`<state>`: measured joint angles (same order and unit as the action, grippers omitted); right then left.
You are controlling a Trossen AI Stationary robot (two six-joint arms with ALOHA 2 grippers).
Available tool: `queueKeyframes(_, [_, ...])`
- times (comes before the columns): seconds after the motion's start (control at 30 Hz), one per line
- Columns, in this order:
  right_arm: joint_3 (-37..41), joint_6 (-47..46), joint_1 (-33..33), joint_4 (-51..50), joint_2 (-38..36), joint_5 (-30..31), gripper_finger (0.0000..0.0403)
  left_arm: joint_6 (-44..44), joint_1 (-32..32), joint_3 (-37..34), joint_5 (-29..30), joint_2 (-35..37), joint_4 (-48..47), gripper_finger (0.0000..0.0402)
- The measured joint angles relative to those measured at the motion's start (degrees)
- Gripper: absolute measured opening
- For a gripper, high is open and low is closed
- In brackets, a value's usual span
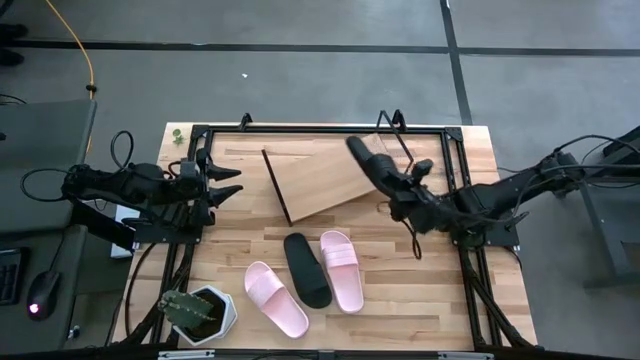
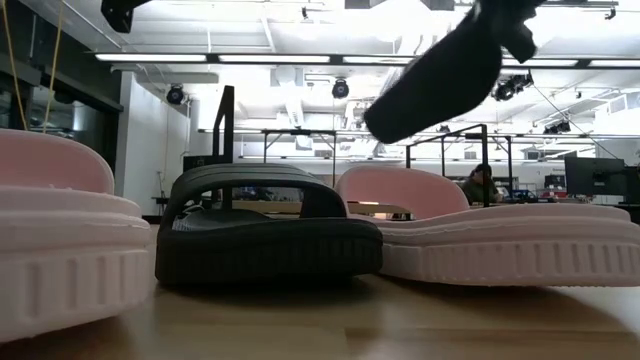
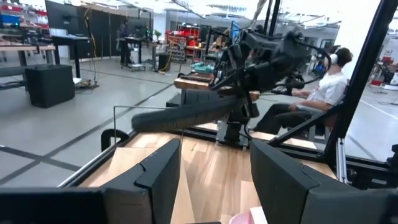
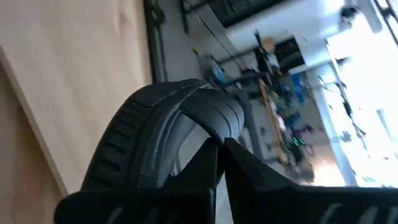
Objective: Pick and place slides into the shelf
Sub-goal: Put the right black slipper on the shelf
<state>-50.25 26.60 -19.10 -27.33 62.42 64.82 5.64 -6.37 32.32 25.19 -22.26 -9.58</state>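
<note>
Clamping a black slide [image 1: 368, 160] by its ribbed strap, the right gripper [image 1: 392, 182] holds it above the shelf [image 1: 325, 176], whose board lies bare, while the left gripper [image 1: 226, 186] waits beside it, fingers spread.

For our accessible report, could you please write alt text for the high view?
Seen from above, the right gripper holds a black slide over the slanted wooden shelf at the table's back. Three slides lie in front: pink, black, pink. The left gripper waits at the left, jaws open, near a potted cactus.
</note>
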Motion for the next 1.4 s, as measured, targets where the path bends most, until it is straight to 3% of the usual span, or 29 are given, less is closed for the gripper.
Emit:
queueKeyframes(0.23, [2.44, 15.08, 10.45, 13.55, -0.23, -8.77, 0.0, -0.89, 0.0, 0.0, -0.01, -0.02, -0.06, 0.0177])
queueKeyframes(0.4, [2.44, 17.19, 17.3, 14.27, -0.23, -17.25, 0.0, -0.89, 0.0, 0.0, 0.0, -0.02, -0.57, 0.0177])
queueKeyframes(0.7, [2.44, 21.7, 24.46, 13.6, 0.47, -23.51, 0.0, -0.65, 0.0, 0.0, -0.02, -0.02, -0.94, 0.0177])
queueKeyframes(0.97, [2.44, 23.0, 28.57, 13.23, 4.87, -24.39, 0.0, 0.16, -0.02, 0.0, -0.02, 0.0, -0.94, 0.0177])
queueKeyframes(1.4, [2.44, 24.99, 30.76, 13.47, 9.96, -19.78, 0.0, 0.16, -0.02, 0.0, -0.03, -0.01, -1.33, 0.0177])
